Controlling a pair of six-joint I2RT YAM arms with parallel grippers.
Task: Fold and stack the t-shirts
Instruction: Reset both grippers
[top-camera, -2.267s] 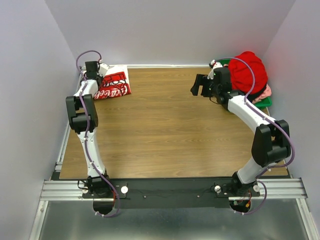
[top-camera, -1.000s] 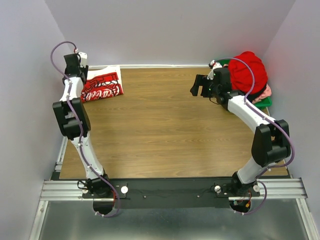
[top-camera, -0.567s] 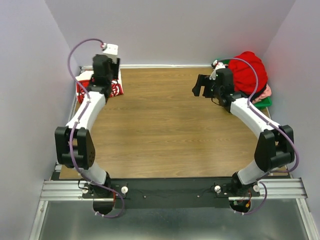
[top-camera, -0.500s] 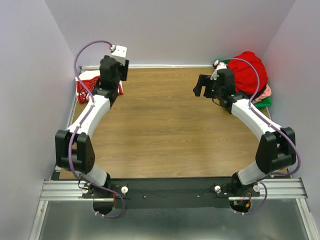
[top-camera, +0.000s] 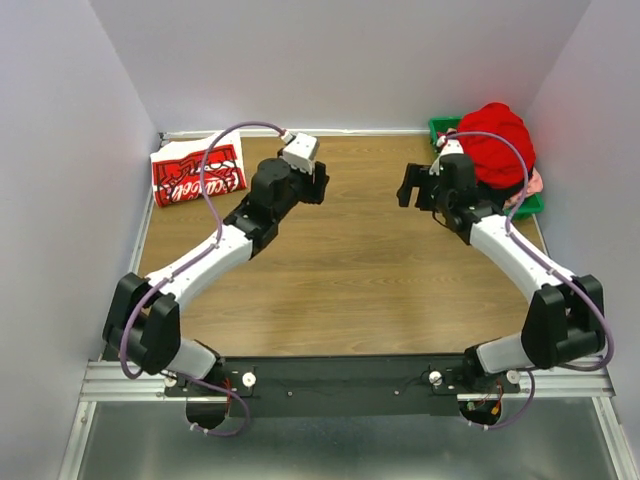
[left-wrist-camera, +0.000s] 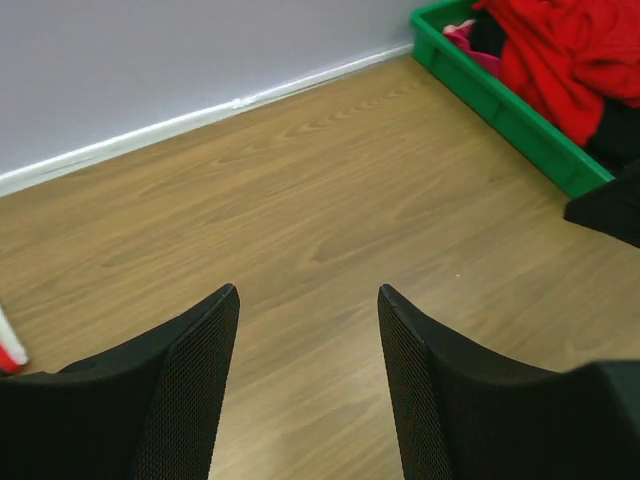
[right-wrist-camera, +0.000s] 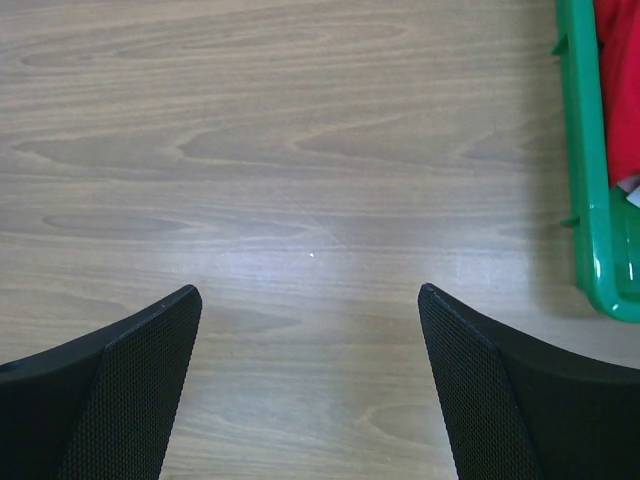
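Spread wide and holding nothing, the left fingers (left-wrist-camera: 188, 385) hang over bare wood, and the right fingers (right-wrist-camera: 128, 385) are likewise released with only wood grain between them.

A red t-shirt (top-camera: 495, 138) is heaped in the green bin (left-wrist-camera: 500, 100), bulging above its rim. A pink t-shirt (top-camera: 534, 183) peeks out under the heap at the bin's near end. The left wrist view also shows dark cloth (left-wrist-camera: 490, 36) beside pink cloth at the bin's far end. A white t-shirt with a red print (top-camera: 197, 170) lies folded flat on the tabletop (top-camera: 350, 280), well apart from the bin, at the far corner opposite it.

The bin sits in the far corner of the tabletop, against the back wall. The right fingers hover near the bin's open side; in the right wrist view its green wall runs down the edge. The left fingers are farther from the bin, between it and the folded t-shirt, pointed toward the bin.
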